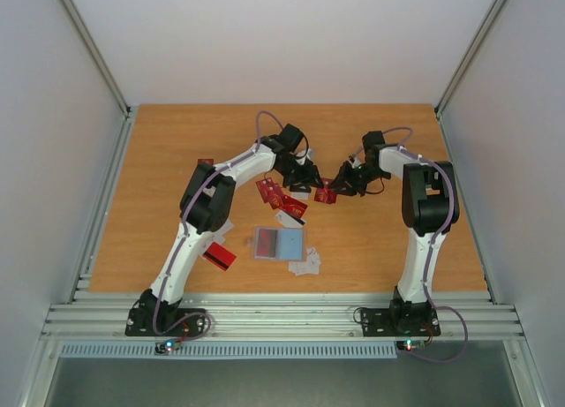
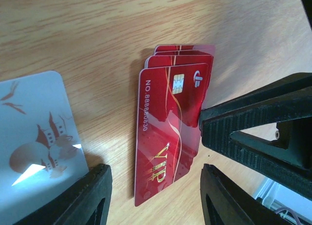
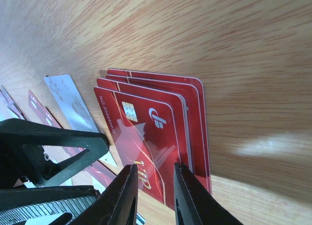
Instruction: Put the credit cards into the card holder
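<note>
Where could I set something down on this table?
The table is bare along its far edge, down its left side and beyond the right arm. The middle is crowded: left gripper and right gripper meet at the red credit cards, card holder and loose cards just nearer.

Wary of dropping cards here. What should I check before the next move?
1. Right end effector gripping the red card stack: not ok, not yet closed on one end of it.
2. Stack squared up: not ok, the cards are fanned.
3. Left end effector open to receive: ok, its fingers sit either side of the stack without touching it.
4. Card holder ready: ok, it lies open on the table with its inside up.
5. Free pocket in the holder: cannot tell.
</note>
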You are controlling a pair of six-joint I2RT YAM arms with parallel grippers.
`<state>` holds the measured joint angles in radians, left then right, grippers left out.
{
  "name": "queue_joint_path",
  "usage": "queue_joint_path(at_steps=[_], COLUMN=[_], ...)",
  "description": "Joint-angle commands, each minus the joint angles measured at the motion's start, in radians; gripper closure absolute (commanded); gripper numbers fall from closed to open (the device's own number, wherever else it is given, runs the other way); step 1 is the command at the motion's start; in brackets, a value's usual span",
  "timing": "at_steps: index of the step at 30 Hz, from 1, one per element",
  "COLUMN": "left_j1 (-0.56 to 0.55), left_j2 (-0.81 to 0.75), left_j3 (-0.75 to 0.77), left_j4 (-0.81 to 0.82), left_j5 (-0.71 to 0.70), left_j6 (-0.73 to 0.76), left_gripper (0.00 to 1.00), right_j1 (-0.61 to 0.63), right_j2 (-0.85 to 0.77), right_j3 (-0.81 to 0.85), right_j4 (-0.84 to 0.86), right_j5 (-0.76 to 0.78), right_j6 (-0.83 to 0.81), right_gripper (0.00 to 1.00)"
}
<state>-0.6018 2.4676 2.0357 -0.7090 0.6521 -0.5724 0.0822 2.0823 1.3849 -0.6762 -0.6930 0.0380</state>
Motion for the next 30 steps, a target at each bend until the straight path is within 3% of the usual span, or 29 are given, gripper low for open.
queue_joint_path(at_steps=[1,30], left_j1=[-0.007,-0.009], left_j2=[0.045,0.035], left_j3=[0.036,-0.042], left_j4=[-0.015,0.194], left_j5=[0.032,0.16], left_j6=[0.02,-0.091], left_gripper=[0.48,0.48], right_j1=[-0.006,-0.002], right_j2=[0.038,0.036], right_j3=[0.003,-0.085], right_j4=[0.014,0.071], right_j5=[-0.007,-0.052], right_j6=[-0.02,0.01], right_gripper=[0.78,0.84])
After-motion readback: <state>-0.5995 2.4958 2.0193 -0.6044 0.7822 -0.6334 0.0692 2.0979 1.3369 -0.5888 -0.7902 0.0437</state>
